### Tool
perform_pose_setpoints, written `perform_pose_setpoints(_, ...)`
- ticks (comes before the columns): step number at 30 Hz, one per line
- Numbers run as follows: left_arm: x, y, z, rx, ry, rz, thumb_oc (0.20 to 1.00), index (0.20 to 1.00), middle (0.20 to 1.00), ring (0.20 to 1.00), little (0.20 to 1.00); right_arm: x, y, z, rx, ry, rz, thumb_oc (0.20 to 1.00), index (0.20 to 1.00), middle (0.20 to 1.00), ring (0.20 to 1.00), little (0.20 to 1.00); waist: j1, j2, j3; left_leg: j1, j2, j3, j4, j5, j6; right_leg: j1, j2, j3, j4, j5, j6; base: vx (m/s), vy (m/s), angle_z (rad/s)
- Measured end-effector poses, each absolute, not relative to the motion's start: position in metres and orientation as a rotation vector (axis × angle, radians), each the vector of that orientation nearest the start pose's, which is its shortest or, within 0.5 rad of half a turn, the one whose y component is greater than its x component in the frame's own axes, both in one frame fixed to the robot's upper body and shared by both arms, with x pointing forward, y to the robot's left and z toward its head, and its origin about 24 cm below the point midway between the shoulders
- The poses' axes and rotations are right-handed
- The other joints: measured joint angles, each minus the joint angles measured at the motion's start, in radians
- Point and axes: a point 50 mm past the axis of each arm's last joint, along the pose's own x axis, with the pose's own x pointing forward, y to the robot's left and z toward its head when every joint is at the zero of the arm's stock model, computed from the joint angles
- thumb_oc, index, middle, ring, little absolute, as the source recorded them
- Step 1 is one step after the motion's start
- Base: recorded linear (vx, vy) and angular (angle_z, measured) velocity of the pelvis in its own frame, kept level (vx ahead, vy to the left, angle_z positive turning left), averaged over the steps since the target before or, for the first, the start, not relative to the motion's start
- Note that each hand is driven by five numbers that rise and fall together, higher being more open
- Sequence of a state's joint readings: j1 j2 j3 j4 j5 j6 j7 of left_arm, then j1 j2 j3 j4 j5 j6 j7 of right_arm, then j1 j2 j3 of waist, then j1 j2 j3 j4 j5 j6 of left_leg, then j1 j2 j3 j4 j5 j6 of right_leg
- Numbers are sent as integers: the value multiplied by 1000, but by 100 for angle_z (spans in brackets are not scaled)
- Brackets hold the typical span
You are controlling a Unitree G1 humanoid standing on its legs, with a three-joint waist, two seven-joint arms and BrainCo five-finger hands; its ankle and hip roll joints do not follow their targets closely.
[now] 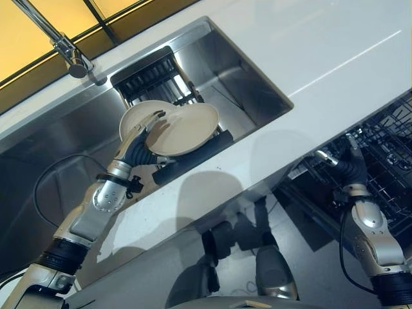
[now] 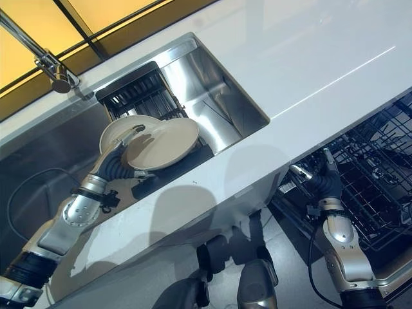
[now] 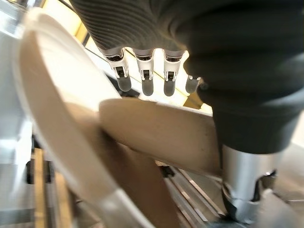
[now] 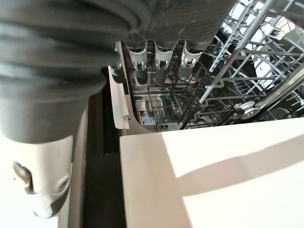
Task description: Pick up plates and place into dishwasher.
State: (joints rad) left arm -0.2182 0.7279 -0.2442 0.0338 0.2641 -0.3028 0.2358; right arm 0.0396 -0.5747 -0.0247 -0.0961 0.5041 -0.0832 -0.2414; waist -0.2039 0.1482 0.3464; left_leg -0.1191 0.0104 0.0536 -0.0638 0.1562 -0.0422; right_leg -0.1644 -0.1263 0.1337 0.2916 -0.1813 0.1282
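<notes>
i'm reaching for the front plate (image 1: 187,129) at its near-left rim with my left hand (image 1: 137,149), thumb and fingers spread open. it's looking stiff, glazed, slippery and breakable, leaning on the rear plate (image 1: 135,114), so it needs a firm grip. my right hand (image 1: 351,168) is hanging relaxed, holding nothing, by the dishwasher rack (image 1: 393,154).

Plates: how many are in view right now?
2. The front plate is by the open left hand in the sink; the rear plate stands just behind it, overlapped. More may be hidden behind them.

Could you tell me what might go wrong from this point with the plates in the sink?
The left hand is open by one plate that overlaps a second plate in the sink; lifting could drag or tip the second. The first plate is tilted, so it may slip. The right hand hovers by the dishwasher rack, holding nothing.
</notes>
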Motion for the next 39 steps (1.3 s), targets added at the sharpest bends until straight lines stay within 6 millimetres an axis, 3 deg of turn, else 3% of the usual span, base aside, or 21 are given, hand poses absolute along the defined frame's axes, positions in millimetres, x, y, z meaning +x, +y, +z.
perform_pose_setpoints(11, 279, 178, 139, 925, -659, -222, 1000, 1000, 1000, 1000, 1000, 245, -252, 96, -25, -169, -243, 1000, 1000, 1000, 1000, 1000, -2, -24, 21, -17, 6, 5, 9, 0, 0, -12, 4, 0, -13, 14, -1, -15, -27, -2)
perform_pose_setpoints(12, 279, 178, 139, 925, -660, -223, 664, 664, 664, 664, 664, 245, -252, 95, -24, -169, -244, 1000, 1000, 1000, 1000, 1000, -1, -24, 21, -17, 6, 6, 8, 0, 0, -11, 4, 0, -17, 17, 0, 7, 5, -4)
perform_pose_setpoints(14, 279, 178, 139, 926, -661, -226, 200, 200, 200, 200, 200, 245, -252, 95, -22, -168, -246, 1000, 1000, 1000, 1000, 1000, -2, -24, 21, -17, 7, 7, 8, -1, -1, -6, 4, 0, -26, 22, 0, 0, 0, 0)
perform_pose_setpoints(39, 273, 179, 135, 1028, -725, -164, 200, 200, 200, 200, 200, 247, -251, 94, -25, -162, -233, 1000, 1000, 1000, 1000, 1000, -1, -5, 20, 4, 11, 11, 4, 1, 1, 31, 3, -6, -64, 40, 2, 1, 1, 0)
